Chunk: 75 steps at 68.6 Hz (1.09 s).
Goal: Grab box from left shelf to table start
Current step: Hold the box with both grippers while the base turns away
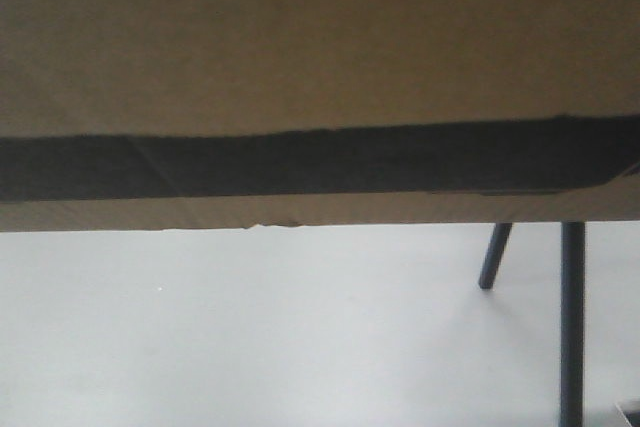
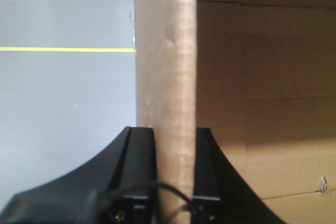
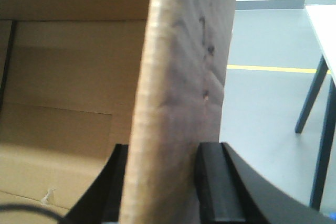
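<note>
Box (image 1: 300, 47) fills the upper half of the front view: brown corrugated cardboard, close to the lens, with a dark band (image 1: 320, 162) running across it low down. Under its bottom edge lies the pale grey floor (image 1: 250, 337).

The left hand (image 2: 173, 174) pinches an upright wall of the box, one black finger (image 2: 140, 166) pressed on each face, with the carton's inside to one side and the floor with a yellow line (image 2: 63, 49) to the other. The right hand (image 3: 165, 182) clamps another upright wall the same way, its fingers (image 3: 216, 187) tight against the cardboard.

Beyond that wall, apart from the box, stands the white counter (image 3: 323, 22) on dark legs (image 3: 310, 98), seen only as a corner.
</note>
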Each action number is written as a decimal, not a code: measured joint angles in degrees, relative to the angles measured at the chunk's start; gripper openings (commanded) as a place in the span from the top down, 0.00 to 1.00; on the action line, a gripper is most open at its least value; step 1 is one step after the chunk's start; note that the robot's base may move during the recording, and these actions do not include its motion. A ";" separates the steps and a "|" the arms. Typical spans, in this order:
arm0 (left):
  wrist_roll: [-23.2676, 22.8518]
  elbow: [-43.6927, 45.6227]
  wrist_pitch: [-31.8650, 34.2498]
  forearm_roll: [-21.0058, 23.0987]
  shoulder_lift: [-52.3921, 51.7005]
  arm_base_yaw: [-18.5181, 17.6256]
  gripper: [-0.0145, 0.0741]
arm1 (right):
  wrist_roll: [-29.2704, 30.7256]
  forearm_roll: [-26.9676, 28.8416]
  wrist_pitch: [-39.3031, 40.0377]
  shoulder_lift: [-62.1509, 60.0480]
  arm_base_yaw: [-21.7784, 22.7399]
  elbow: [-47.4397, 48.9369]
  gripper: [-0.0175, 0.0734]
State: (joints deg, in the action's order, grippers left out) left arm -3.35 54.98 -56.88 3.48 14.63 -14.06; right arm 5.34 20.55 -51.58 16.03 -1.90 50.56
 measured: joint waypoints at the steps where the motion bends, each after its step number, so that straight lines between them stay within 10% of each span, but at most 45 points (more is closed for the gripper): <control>1: 0.00 0.00 0.00 0.00 0.00 0.00 0.94 | 0.00 0.00 0.00 0.00 0.00 0.00 0.74; 75: 0.00 0.00 -0.26 0.00 0.00 0.00 0.94 | 0.00 0.00 -0.08 0.00 0.00 0.00 0.74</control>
State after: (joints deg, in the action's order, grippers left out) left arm -3.35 54.98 -57.15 3.48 14.63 -14.06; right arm 5.34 20.55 -51.66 16.03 -1.90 50.56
